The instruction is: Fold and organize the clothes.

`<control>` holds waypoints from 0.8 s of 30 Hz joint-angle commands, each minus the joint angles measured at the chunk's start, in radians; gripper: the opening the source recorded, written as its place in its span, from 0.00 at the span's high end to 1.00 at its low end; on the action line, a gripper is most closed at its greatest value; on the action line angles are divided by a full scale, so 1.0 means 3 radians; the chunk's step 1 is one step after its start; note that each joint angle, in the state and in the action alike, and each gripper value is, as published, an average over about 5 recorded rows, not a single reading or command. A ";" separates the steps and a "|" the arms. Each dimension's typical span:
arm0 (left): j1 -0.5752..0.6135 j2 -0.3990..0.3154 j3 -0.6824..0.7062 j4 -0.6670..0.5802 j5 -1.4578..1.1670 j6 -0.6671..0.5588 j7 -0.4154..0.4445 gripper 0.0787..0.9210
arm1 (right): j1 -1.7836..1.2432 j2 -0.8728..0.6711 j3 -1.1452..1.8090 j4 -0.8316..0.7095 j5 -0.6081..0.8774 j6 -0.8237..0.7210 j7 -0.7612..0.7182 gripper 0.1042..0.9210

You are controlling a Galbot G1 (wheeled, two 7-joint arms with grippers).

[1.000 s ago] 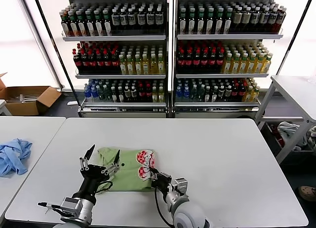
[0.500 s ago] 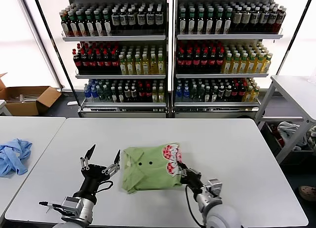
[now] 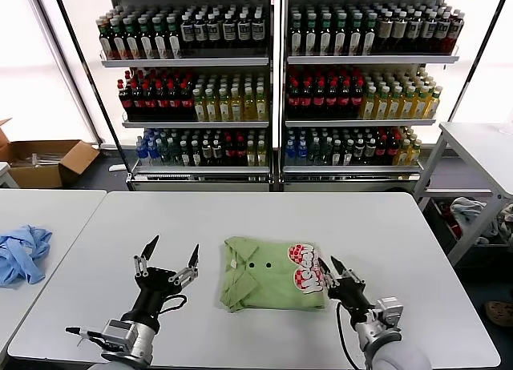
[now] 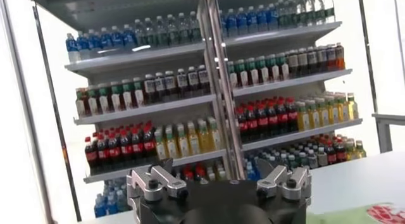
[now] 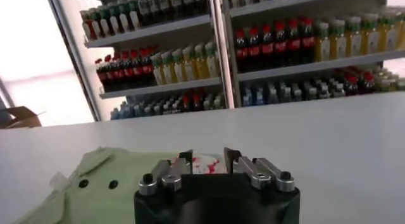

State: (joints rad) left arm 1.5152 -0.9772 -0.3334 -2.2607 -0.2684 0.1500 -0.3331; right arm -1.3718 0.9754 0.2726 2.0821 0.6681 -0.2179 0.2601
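The folded polo shirt (image 3: 272, 273) is lying on the worktop (image 3: 385, 242); the right hand (image 3: 336, 274), seemingly parted, is hovering at its edge, and the left hand (image 3: 170, 256) is hovering wide.

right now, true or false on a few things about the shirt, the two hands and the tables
1. The green shirt lies folded on the white table. True.
2. The left hand grips the shirt. False: it is open, apart from the shirt.
3. The right hand is at the shirt's printed edge. True.
4. A blue garment lies on top of the shirt. False: it is on the separate table at the left.
5. The shelves behind hold bottles. True.
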 commanded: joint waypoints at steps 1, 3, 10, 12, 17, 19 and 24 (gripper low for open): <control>0.0065 0.0054 0.0032 -0.0111 -0.0120 0.0082 0.0003 0.12 | -0.0658 -0.0144 0.0914 0.0644 -0.0275 0.0173 -0.0037 0.59; 0.0144 0.0091 0.0055 -0.0155 -0.0186 0.0075 0.0005 0.12 | -0.1001 -0.0192 0.1178 0.0789 -0.0408 0.0310 -0.0040 0.51; 0.0408 0.0170 0.0106 -0.0217 -0.0385 -0.0162 -0.0090 0.12 | -0.2343 0.0000 0.2014 0.1038 -0.0733 0.1138 -0.0044 0.27; 0.0437 0.0204 0.0094 -0.0188 -0.0420 -0.0258 -0.0136 0.12 | -0.2592 0.0113 0.2107 0.1032 -0.0746 0.1338 -0.0049 0.20; 0.0592 0.0271 0.0032 -0.0068 -0.0380 -0.0666 -0.0217 0.12 | -0.2895 0.0397 0.2067 0.0862 -0.0888 0.1828 -0.0081 0.12; 0.0654 0.0288 -0.0003 -0.0019 -0.0355 -0.0803 -0.0249 0.12 | -0.2950 0.0446 0.2053 0.0796 -0.0859 0.1955 -0.0084 0.12; 0.0702 0.0301 -0.0067 0.0183 -0.0264 -0.1049 -0.0298 0.12 | -0.3029 0.0498 0.1993 0.0665 -0.0824 0.2208 -0.0114 0.12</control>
State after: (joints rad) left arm 1.6623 -0.9017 -0.3331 -2.2726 -0.3602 0.0035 -0.3922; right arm -2.0603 1.0503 0.7815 2.3071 0.4632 0.1985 0.2348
